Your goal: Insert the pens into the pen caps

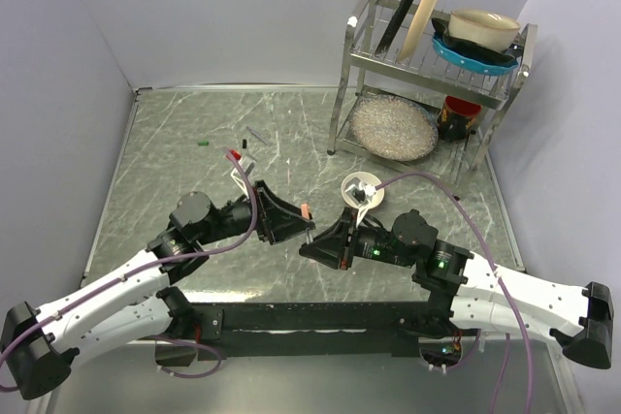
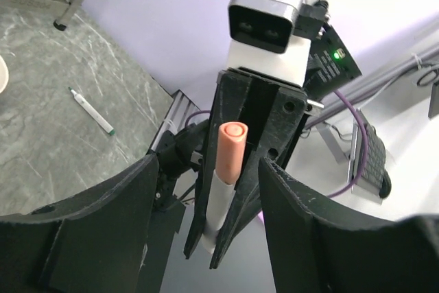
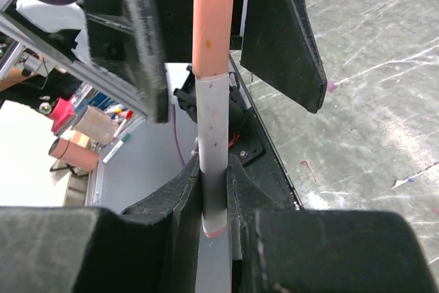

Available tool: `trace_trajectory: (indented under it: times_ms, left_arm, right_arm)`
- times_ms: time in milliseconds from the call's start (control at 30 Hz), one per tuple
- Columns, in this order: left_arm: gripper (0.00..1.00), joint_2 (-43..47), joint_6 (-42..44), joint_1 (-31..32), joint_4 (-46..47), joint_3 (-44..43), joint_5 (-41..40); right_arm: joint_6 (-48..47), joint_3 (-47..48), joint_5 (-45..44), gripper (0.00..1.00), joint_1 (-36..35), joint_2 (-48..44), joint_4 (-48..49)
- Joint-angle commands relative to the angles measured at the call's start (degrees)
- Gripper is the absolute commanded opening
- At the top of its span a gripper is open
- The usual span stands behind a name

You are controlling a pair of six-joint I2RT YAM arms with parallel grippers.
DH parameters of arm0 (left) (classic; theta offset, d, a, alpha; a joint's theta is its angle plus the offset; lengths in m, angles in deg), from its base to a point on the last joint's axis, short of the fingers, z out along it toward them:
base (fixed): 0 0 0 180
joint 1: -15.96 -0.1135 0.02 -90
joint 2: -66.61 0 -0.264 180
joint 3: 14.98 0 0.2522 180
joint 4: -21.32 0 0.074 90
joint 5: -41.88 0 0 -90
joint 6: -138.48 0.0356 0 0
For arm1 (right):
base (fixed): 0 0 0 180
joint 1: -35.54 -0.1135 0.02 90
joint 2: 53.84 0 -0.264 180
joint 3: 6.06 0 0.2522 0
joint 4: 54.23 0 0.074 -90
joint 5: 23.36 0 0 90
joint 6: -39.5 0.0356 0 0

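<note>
Your right end effector (image 3: 214,193) grasps the light, slick pen (image 3: 211,121) low down; the left end effector (image 2: 206,166) stands released.

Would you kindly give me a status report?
Left tool open, flanking pinkish cap. Right tool shut on white pen, cap on its tip. Nothing else between tools.
</note>
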Motion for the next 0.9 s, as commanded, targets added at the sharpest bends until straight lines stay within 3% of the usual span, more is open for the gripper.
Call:
trace_trajectory:
  times_ms: [0,300,867]
  left_arm:
    - [0.66,-0.19,2.84,0.07,0.55,-3.02,3.29]
    - [0.66,-0.89,4.25,0.07,-1.65,-5.39,1.45]
    - [0.53,-0.98,4.25,0.07,-2.62,-5.75,-0.05]
  right_arm:
    - [-0.66,-0.36,1.99,0.0,-0.13,-0.33,3.49]
    - [-0.92,-0.71,3.4,0.0,-0.3,-0.24,3.41]
    - [-0.57,-1.86,3.93,0.0,-0.39,-1.12,3.76]
